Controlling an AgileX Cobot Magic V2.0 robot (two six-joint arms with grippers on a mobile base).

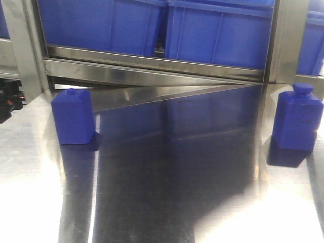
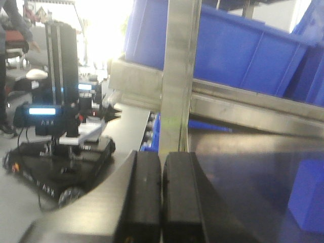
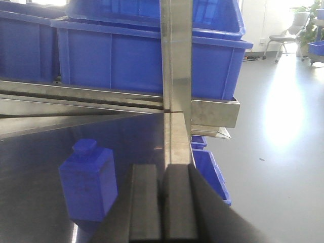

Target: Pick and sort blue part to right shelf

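Two blue parts stand upright on the steel table, one at the left [image 1: 73, 116] and one at the right [image 1: 297, 119]. Behind them is the shelf, with its metal front rail [image 1: 152, 63] and large blue bins [image 1: 217, 30]. My left gripper [image 2: 162, 158] is shut and holds nothing; a blue part [image 2: 309, 195] shows at that view's right edge. My right gripper [image 3: 163, 172] is also shut and holds nothing, with a blue part [image 3: 88, 179] standing just to its left, apart from it. Neither gripper shows in the front view.
A steel upright post [image 3: 176, 76] of the rack stands straight ahead of the right gripper, and another post [image 2: 177, 76] ahead of the left. A black mobile robot [image 2: 61, 147] sits on the floor at the left. Small blue bins [image 3: 210, 172] lie on the floor at the right.
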